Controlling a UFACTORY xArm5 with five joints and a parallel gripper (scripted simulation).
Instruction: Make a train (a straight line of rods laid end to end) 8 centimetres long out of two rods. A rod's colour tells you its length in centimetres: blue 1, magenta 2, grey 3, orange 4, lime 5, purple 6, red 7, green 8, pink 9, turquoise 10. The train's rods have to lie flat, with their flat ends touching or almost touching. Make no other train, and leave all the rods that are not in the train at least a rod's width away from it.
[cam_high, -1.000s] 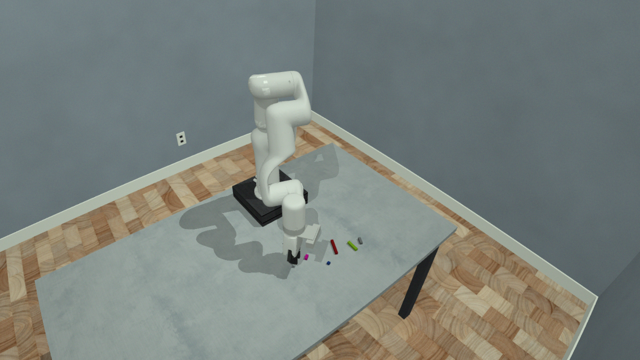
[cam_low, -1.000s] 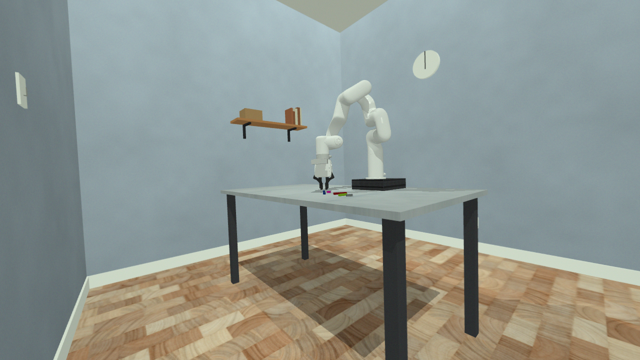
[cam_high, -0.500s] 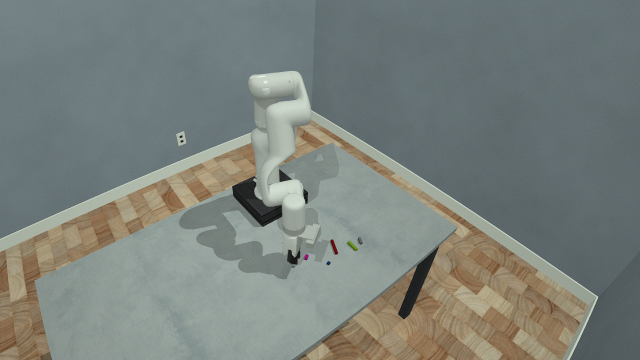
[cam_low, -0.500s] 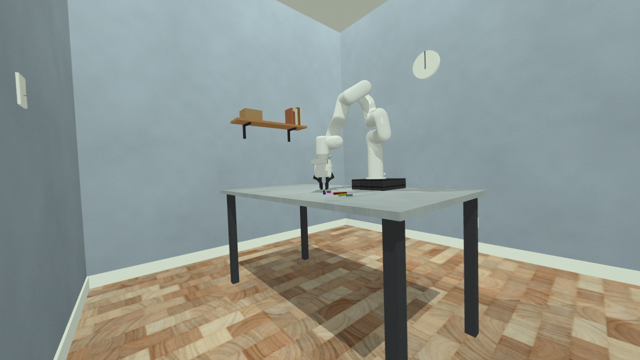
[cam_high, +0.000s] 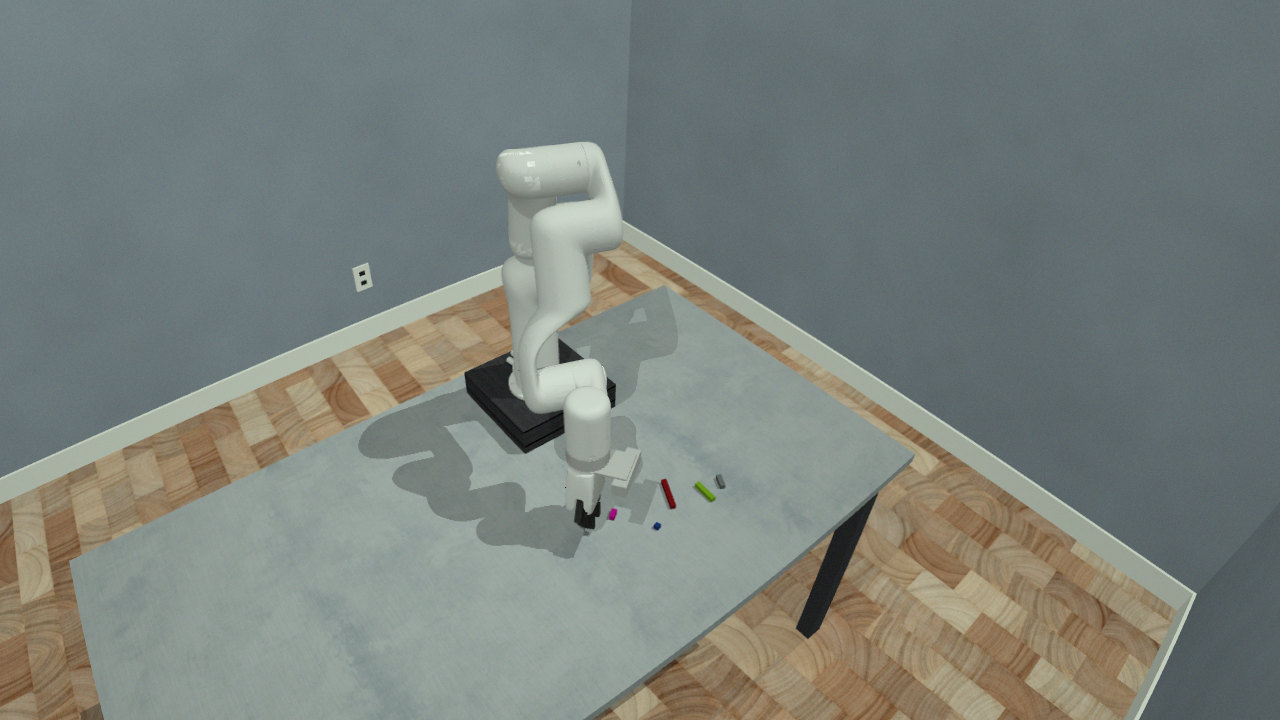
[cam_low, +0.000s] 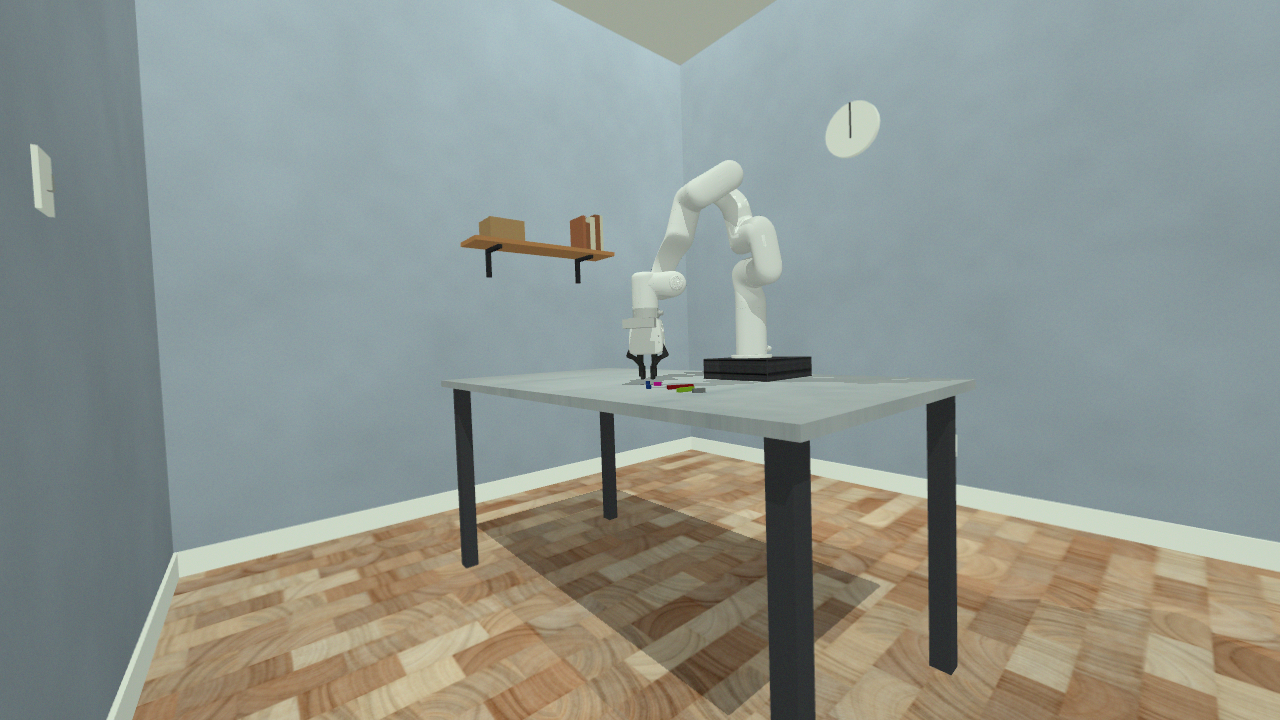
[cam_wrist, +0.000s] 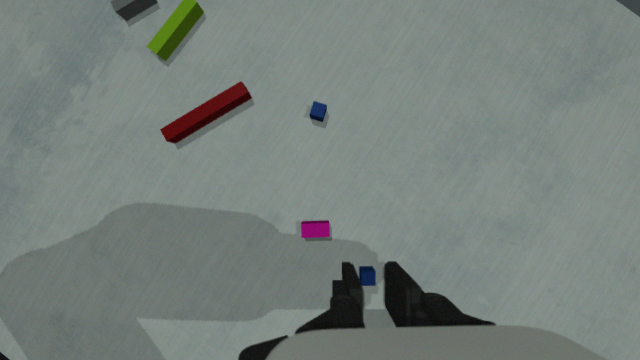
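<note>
Rods on your desk (cam_high: 358, 573) (cam_low: 554, 394) (cam_wrist: 475, 175) lie apart, untrained; your tool (cam_high: 587, 524) (cam_low: 647, 376) (cam_wrist: 368, 283) stands released, partly open, seemingly above a blue rod (cam_wrist: 367, 275).

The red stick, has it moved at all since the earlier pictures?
No. In the top view, the red stick lies where it did to the right of the gripper.
</note>
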